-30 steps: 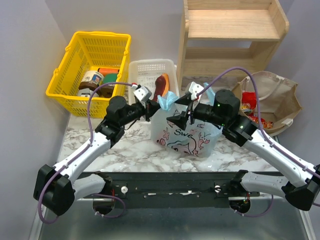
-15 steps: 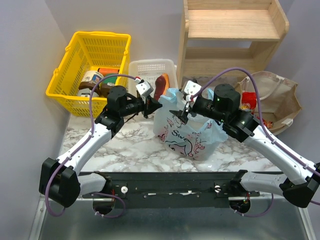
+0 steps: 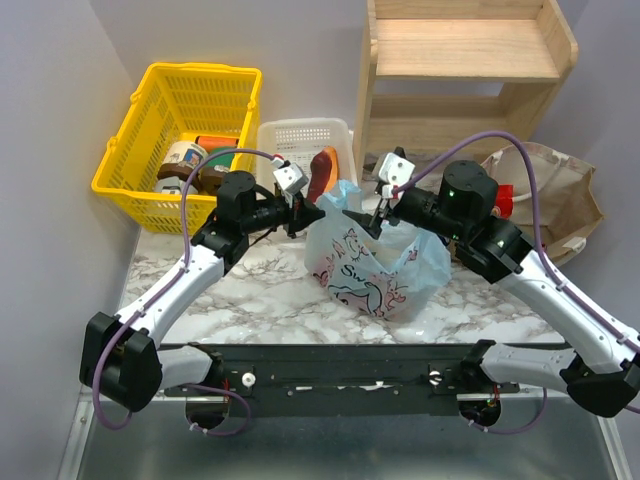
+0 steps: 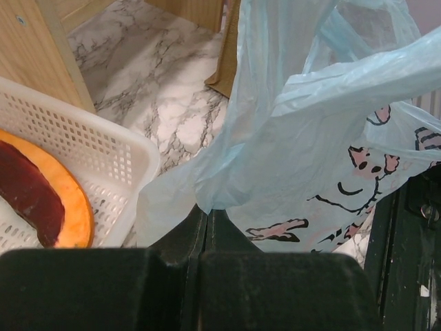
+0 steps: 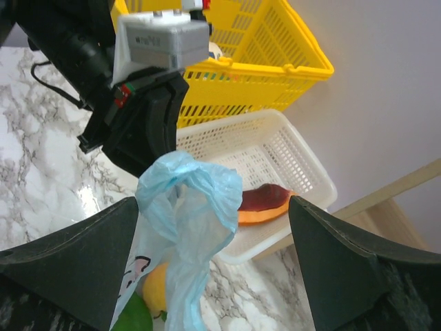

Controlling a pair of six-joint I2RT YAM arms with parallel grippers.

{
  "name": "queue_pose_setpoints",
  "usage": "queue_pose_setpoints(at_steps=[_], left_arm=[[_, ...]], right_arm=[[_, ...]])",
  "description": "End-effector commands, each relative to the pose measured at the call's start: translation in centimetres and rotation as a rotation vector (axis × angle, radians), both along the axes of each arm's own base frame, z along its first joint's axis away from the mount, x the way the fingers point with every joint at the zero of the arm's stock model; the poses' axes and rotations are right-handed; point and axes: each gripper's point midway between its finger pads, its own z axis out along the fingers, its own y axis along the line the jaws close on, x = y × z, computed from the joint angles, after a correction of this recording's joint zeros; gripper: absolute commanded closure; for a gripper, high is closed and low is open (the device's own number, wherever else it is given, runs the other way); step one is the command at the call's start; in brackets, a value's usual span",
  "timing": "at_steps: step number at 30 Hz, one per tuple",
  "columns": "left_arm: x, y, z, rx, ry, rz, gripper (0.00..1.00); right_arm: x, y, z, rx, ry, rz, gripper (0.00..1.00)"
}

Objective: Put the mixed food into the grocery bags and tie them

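The light-blue grocery bag [image 3: 372,268] with pink and dark prints stands on the marble table. My left gripper [image 3: 306,213] is shut on a fold of its left handle; the left wrist view shows the jaws [image 4: 207,210] pinched together on the blue plastic [image 4: 324,138]. My right gripper [image 3: 366,216] is open at the bag's top. In the right wrist view the twisted handle [image 5: 186,200] stands free between its wide-apart fingers [image 5: 69,265]. A yellow fruit [image 5: 155,286] and a green one [image 5: 134,318] show inside. The tan bag [image 3: 550,205] at the right holds red snack packets [image 3: 502,200].
A yellow mesh basket [image 3: 160,125] with jars stands at the back left. A white slotted tray [image 3: 290,140] holds the purple-and-orange wedge [image 3: 322,172] just behind the blue bag. A wooden shelf [image 3: 460,70] stands at the back right.
My right gripper has opened a little wider and risen. The bag has sagged lower. My left gripper stayed in place and keeps its hold.
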Motion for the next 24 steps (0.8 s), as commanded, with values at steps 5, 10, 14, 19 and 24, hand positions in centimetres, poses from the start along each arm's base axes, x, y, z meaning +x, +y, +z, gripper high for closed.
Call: queue_pose_setpoints(at_steps=[5, 10, 14, 19, 24], left_arm=[[-0.2, -0.1, 1.3, -0.006, -0.026, -0.029, 1.0], [-0.3, 0.1, 1.4, -0.005, -0.032, -0.022, 1.0], [-0.4, 0.1, 1.3, -0.004, -0.027, -0.022, 1.0], [-0.6, 0.7, 1.9, 0.007, -0.037, 0.008, 0.46], [-1.8, 1.6, 5.3, -0.02, -0.125, 0.026, 0.07]], right_arm=[[0.0, 3.0, -0.5, -0.07, 0.069, 0.126, 0.05], [-0.1, 3.7, -1.1, -0.085, 0.121, 0.153, 0.24], [-0.1, 3.5, -0.7, -0.07, 0.125, 0.139, 0.65], [1.1, 2.7, 0.2, -0.04, 0.138, 0.049, 0.99], [2.1, 1.8, 1.7, 0.006, 0.146, -0.007, 0.99]])
